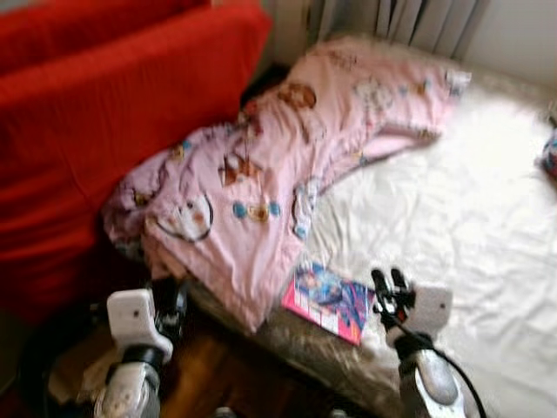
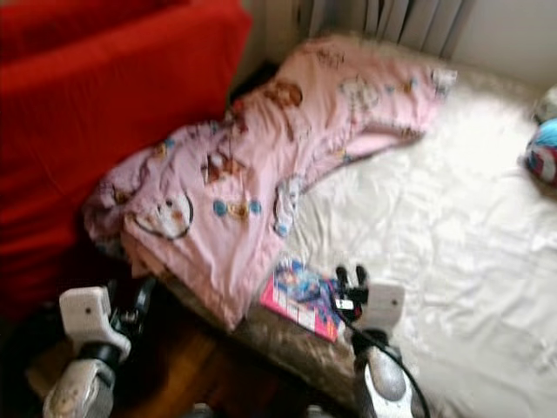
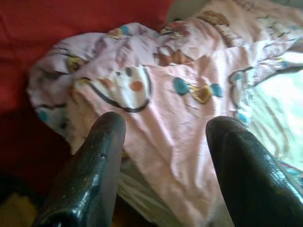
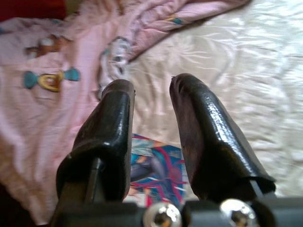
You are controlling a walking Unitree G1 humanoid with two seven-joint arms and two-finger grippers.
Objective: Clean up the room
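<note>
A pink cartoon-print blanket lies crumpled across the left part of a bed with a white sheet, and one corner of it hangs over the near edge. A colourful book lies flat on the sheet by that edge, just right of the blanket. My right gripper hovers open just right of the book; the right wrist view has the book beneath its fingers. My left gripper is open and empty, low at the bed's near-left corner, facing the hanging blanket.
A red sofa stands close on the left of the bed. Grey curtains hang behind the bed head. A blue and red ball-like toy rests at the sheet's far right. Dark wooden floor lies below the bed edge.
</note>
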